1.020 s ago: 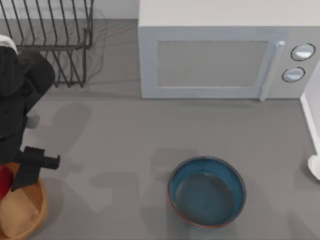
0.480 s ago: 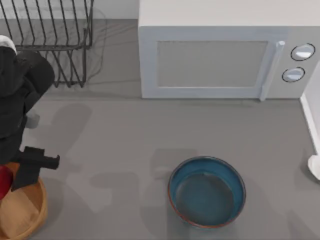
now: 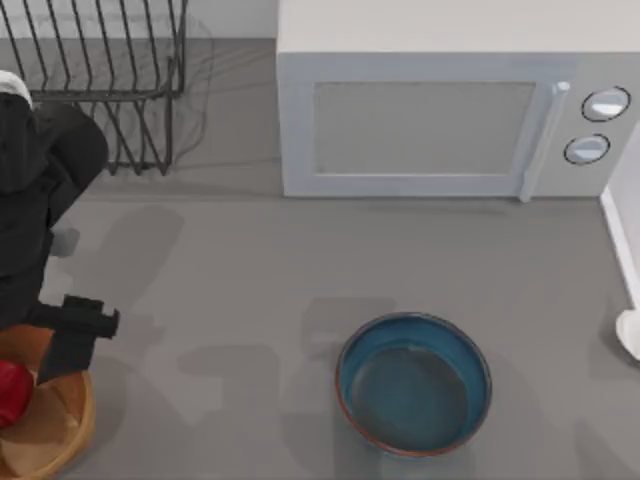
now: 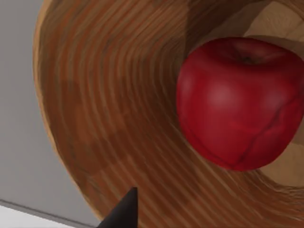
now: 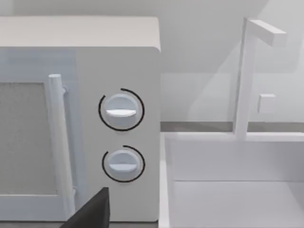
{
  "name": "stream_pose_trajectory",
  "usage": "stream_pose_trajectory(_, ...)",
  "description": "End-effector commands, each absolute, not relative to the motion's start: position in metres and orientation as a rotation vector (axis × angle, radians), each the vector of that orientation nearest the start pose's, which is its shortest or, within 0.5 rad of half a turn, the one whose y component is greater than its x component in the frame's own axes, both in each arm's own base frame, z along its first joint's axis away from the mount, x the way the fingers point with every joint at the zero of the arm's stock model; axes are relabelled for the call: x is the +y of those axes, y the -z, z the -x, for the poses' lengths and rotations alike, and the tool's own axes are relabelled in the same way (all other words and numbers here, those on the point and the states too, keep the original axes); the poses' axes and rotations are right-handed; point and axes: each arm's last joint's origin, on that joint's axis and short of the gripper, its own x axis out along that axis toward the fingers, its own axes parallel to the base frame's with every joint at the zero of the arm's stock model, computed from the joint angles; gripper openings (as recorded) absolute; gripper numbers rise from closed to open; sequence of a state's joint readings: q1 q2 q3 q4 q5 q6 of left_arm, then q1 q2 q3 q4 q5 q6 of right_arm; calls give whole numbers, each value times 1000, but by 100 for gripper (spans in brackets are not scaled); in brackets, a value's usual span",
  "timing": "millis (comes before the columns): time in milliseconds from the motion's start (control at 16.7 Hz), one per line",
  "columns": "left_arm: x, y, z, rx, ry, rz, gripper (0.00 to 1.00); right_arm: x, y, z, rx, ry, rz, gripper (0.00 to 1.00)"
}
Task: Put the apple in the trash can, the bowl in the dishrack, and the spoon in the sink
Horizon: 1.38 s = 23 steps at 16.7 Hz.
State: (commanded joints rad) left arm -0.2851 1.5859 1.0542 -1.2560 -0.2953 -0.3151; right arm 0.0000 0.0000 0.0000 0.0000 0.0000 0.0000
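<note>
The left tool [image 3: 45, 365] is hovering over the trash can [image 3: 75, 425] at the tabletop's [image 3: 250, 290] front left corner, and its fingers are standing apart with nothing between them. One dark fingertip [image 4: 124, 211] is poking into the left wrist view, clear of the fruit. The apple [image 3: 12, 392] is sitting inside the trash can, down against the wooden inner wall, glossy red with its stem dimple facing up in the left wrist view [image 4: 237, 102]. It's touching the bin's inside and no part of the tool is touching it.

The bowl [image 3: 413, 383] is sitting upright on the tabletop toward the front, right of centre, well apart from the trash can, blue-teal inside with that thin brown rim. The dishrack [image 3: 110, 70] is standing at the back left, just beside the microwave [image 3: 450, 110], which is taking up the back middle and right.

The right tool is parked off by the microwave's knob side; one dark fingertip [image 5: 92, 211] is showing in the right wrist view, so I can't tell how its fingers are standing. That view is also looking at the white sink [image 5: 228, 190] with its faucet [image 5: 249, 71] right next to the microwave.
</note>
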Motion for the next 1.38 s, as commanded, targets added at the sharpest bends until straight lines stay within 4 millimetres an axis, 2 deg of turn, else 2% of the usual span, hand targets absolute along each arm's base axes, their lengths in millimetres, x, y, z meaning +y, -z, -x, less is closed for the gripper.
stream_pose_trajectory(540,-60,-196,-243,1671,-269,-280,100,-1,-160,-106,0,0,0,100)
stream_pose_trajectory(780,-53,-200,-231,1585,-240,-224,100,-1,-160,-106,0,0,0,100)
stream_pose_trajectory(1020,-37,-209,-201,1334,-171,-104,100,-1,-160,-106,0,0,0,100)
stream_pose_trajectory(1200,-24,-214,-171,1053,-111,-16,100,-1,-160,-106,0,0,0,100)
stream_pose_trajectory(1380,-14,-208,-141,740,-58,38,100,-1,-160,-106,0,0,0,100)
